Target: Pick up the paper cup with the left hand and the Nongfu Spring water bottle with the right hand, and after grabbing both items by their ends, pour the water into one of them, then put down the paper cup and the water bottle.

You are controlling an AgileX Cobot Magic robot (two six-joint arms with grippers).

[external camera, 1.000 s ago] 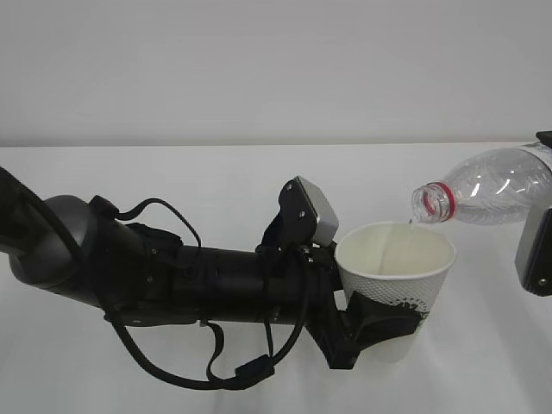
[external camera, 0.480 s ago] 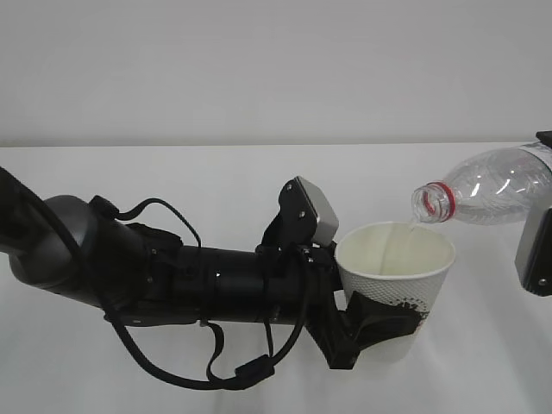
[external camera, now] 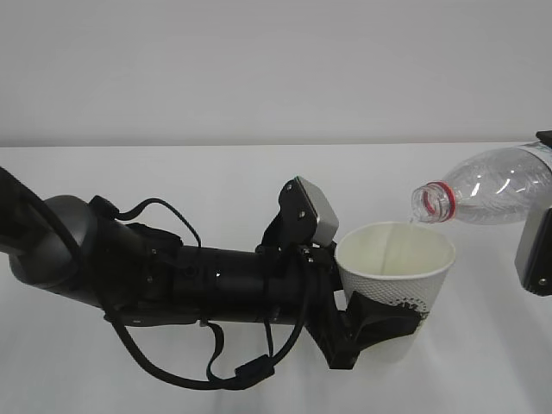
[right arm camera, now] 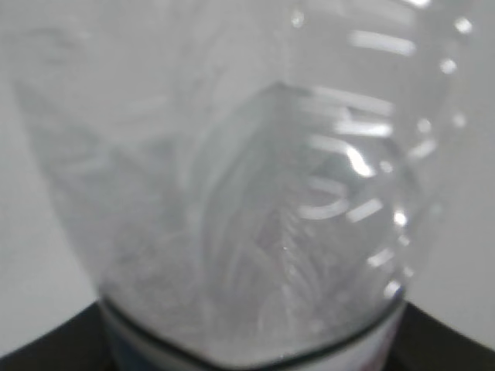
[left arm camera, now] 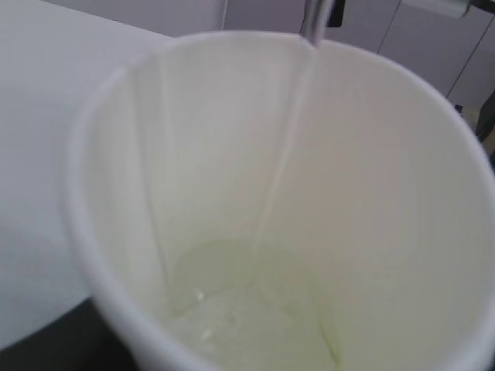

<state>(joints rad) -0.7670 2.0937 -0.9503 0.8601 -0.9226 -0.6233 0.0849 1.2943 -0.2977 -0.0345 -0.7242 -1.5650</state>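
The paper cup is held upright right of centre, clear above the white surface, gripped low on its body by the fingers of the left hand, which are closed around its base. The Nongfu Spring water bottle is tipped almost level at the far right, its open mouth with the red neck ring just above the cup's far rim. It is carried at its rear end by the right hand; those fingers cannot be seen closing, though the bottle is evidently supported there. A thin stream of water is seen running down the cup's inner wall into a shallow pool at the bottom.

The cup is judged light and soft-walled, easily crushed, and heavier as it fills, so a grip low near the stiffer base suits it. The bottle is thin, springy plastic, likely slippery when wet, and is best held around its ribbed lower body.
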